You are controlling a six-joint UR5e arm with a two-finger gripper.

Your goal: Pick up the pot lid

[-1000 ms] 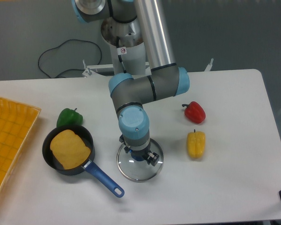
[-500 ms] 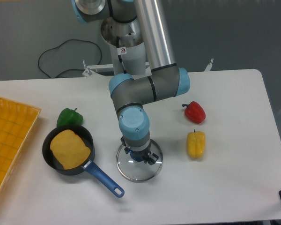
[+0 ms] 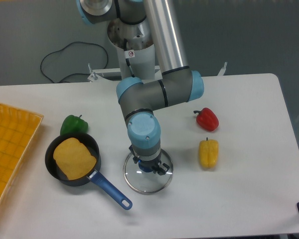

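One transparent pot lid (image 3: 148, 185) lies flat on the surface (image 3: 229, 204), its blue knob (image 3: 145, 168) under the tool (image 3: 149, 165). The two fingertips straddle the knob on a slant, the nearer towards the yellow pepper (image 3: 209, 153), the farther towards the pan (image 3: 93, 143). I cannot tell whether they are clenched on it or just beside it. The lift, I judge, depends on the knob sitting squarely between them.
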